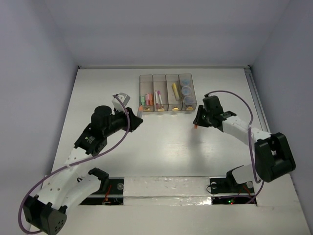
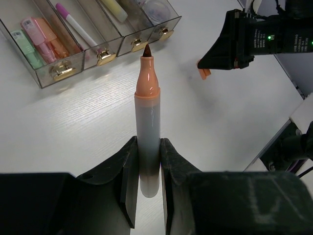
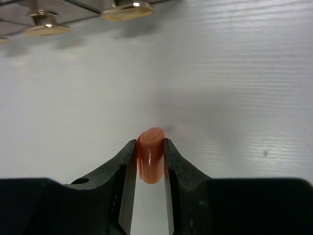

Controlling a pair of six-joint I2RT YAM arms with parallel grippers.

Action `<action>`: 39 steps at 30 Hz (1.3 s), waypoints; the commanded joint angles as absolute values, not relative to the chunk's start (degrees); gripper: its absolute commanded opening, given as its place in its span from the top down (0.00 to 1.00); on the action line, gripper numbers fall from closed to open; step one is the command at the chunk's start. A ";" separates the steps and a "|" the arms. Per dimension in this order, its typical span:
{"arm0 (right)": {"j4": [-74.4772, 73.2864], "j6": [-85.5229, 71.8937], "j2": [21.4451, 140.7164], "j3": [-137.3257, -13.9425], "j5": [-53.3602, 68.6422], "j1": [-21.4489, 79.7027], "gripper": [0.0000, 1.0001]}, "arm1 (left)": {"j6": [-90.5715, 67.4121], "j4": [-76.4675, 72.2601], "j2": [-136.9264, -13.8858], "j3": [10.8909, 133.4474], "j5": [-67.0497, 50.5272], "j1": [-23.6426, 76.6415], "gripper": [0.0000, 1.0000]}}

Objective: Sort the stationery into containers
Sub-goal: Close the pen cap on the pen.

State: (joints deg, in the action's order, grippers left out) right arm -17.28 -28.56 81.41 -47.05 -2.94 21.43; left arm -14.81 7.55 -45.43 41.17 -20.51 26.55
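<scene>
My left gripper (image 2: 147,161) is shut on an uncapped orange marker (image 2: 147,122) with a grey-white barrel; its dark tip points at the bins. In the top view this gripper (image 1: 138,115) sits just left of the bins' front. My right gripper (image 3: 149,164) is shut on the marker's orange cap (image 3: 151,154); the cap also shows in the top view (image 1: 195,127) and the left wrist view (image 2: 204,73). The four joined bins (image 1: 146,77) hold orange, pink and green sticks (image 2: 38,39), a white-magenta stick (image 2: 78,25), a yellow stick (image 1: 175,90) and clear jars (image 1: 186,91).
Gold knobs (image 3: 44,28) of the bins show at the top of the right wrist view. The right arm's body (image 2: 254,36) hangs in front of the left wrist camera at upper right. White walls enclose the table on three sides.
</scene>
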 commanded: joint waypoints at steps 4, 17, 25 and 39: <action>-6.69 -31.28 83.85 -45.80 4.91 21.27 0.93 | -14.24 5.45 -46.58 42.36 -21.89 26.72 1.00; 25.88 -49.47 77.88 -37.80 20.56 21.27 0.99 | -14.41 3.87 -49.22 41.92 -26.80 26.72 1.00; 37.34 -55.81 76.38 -39.55 19.25 23.82 0.99 | -14.68 2.29 -51.77 41.66 -30.76 27.25 1.00; 50.13 -60.65 82.45 -44.73 13.73 31.02 0.99 | -23.92 -3.62 -54.67 42.18 -25.91 28.56 1.00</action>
